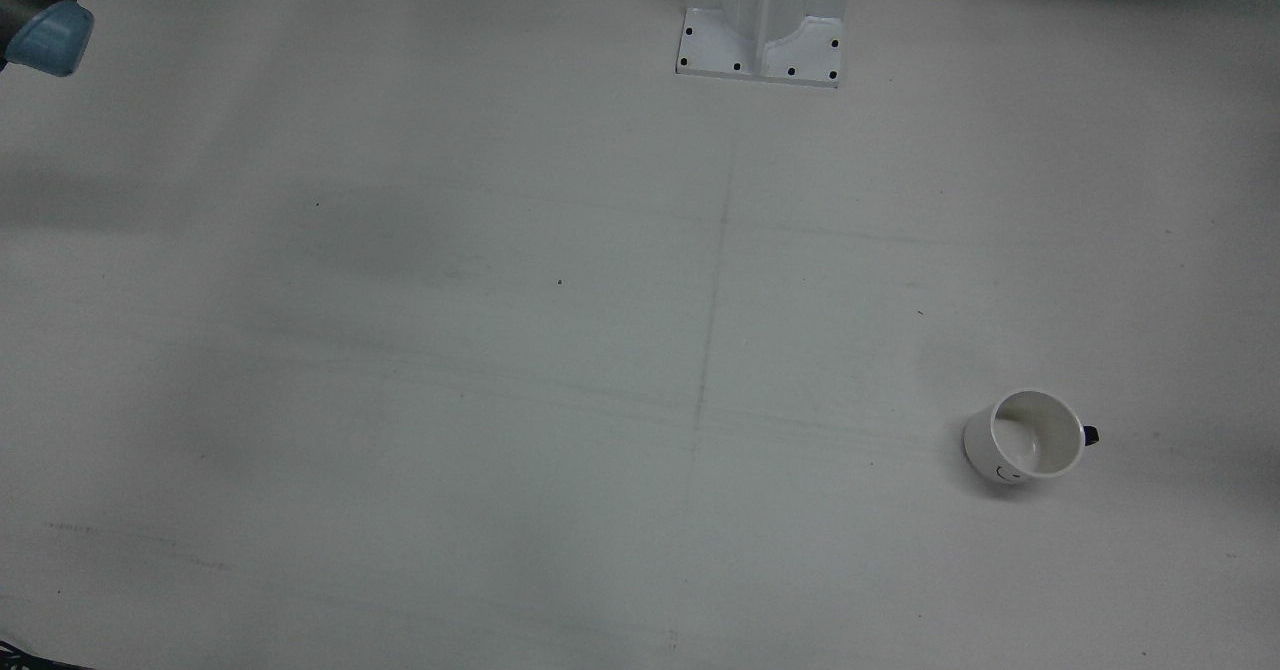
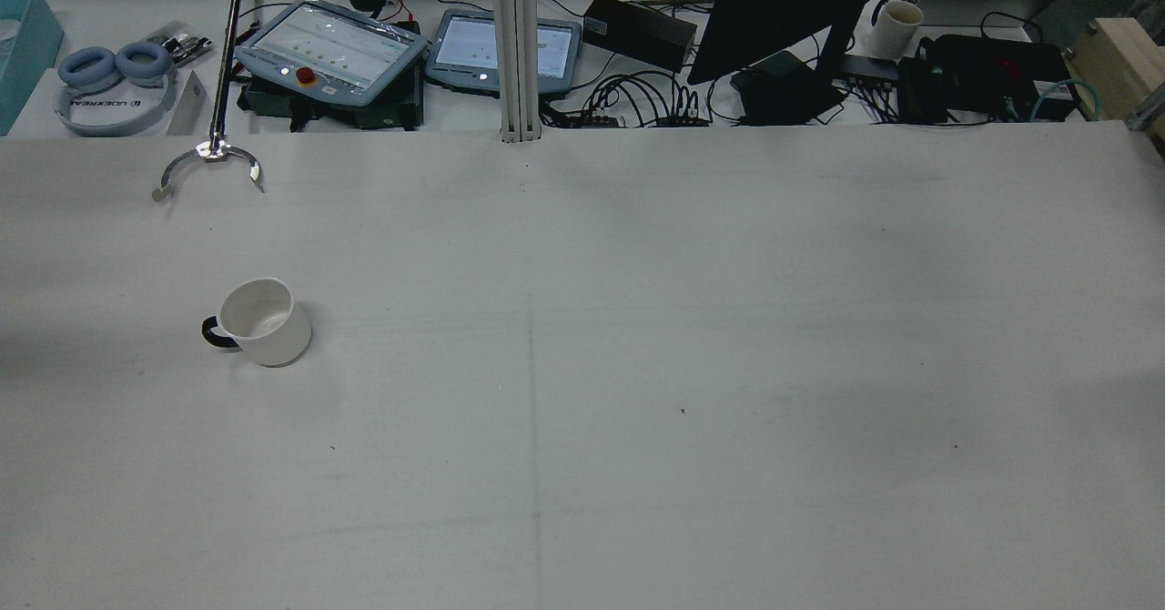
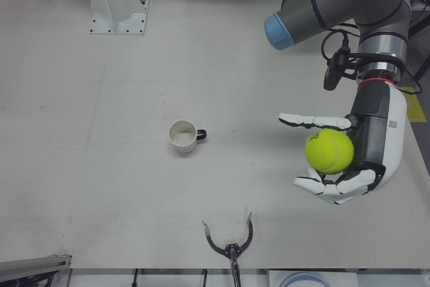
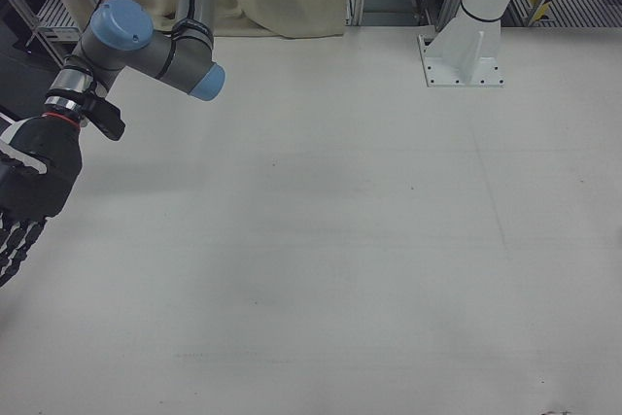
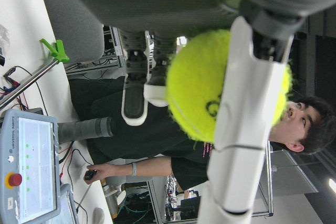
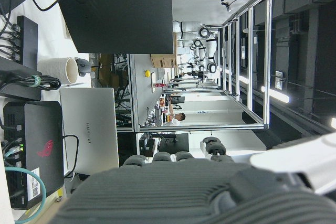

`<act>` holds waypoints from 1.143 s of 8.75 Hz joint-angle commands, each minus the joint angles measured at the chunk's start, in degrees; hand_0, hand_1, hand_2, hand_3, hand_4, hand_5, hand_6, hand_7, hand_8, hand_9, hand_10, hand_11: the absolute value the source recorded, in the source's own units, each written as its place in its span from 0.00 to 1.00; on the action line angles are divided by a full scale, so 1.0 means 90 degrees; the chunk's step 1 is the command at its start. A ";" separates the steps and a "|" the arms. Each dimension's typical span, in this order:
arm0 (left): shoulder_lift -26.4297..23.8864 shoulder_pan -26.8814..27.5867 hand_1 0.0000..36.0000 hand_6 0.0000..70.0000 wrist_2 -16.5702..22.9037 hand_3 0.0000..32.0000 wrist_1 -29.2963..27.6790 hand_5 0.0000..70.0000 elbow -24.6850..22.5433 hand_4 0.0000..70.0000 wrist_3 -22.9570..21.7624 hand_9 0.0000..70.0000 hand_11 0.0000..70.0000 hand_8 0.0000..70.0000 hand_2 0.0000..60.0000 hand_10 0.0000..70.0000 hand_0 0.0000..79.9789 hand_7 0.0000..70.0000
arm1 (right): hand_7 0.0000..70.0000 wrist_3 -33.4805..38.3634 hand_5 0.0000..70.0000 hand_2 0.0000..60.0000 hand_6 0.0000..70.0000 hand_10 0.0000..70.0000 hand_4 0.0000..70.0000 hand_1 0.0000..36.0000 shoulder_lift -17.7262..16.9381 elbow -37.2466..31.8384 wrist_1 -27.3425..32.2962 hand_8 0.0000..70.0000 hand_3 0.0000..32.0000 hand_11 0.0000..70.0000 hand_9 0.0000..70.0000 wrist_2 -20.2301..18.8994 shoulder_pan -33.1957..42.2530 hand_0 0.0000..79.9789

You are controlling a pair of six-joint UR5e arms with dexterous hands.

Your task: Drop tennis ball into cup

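A white cup with a black handle (image 1: 1035, 437) stands upright and empty on the table; it also shows in the rear view (image 2: 259, 321) and the left-front view (image 3: 183, 136). My left hand (image 3: 371, 149) is shut on a yellow-green tennis ball (image 3: 329, 150), held in the air well to the right of the cup in the left-front view. The left hand view shows the ball (image 5: 202, 90) between white fingers (image 5: 244, 124). My right hand (image 4: 27, 191) hangs at the left edge of the right-front view, fingers spread and empty, far from the cup.
A metal claw-shaped stand (image 2: 211, 159) sits at the table's near edge, on the near side of the cup, in the left-front view (image 3: 230, 241). A white arm pedestal (image 1: 765, 20) stands at the robot's side. Teach pendants (image 2: 328, 50), a monitor and cables lie past the table edge.
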 commanded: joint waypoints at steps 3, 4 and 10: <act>0.0058 0.0668 0.56 1.00 0.0107 0.00 0.0074 0.37 -0.0644 0.76 0.0010 1.00 0.64 0.82 0.00 0.43 1.00 1.00 | 0.00 0.0000 0.00 0.00 0.00 0.00 0.00 0.00 0.0000 0.0000 0.0000 0.00 0.00 0.00 0.00 0.0000 0.0000 0.00; 0.0117 0.1009 0.58 0.99 0.0107 0.00 0.0074 0.29 -0.0820 0.76 0.0019 1.00 0.63 0.79 0.01 0.43 0.94 1.00 | 0.00 0.0000 0.00 0.00 0.00 0.00 0.00 0.00 0.0000 0.0000 0.0000 0.00 0.00 0.00 0.00 0.0000 0.0000 0.00; 0.0586 0.2739 0.38 1.00 0.0098 0.00 -0.0228 0.28 -0.1037 0.67 0.0088 1.00 0.57 0.77 0.21 0.39 0.68 1.00 | 0.00 0.0000 0.00 0.00 0.00 0.00 0.00 0.00 0.0000 -0.0010 0.0000 0.00 0.00 0.00 0.00 0.0000 0.0000 0.00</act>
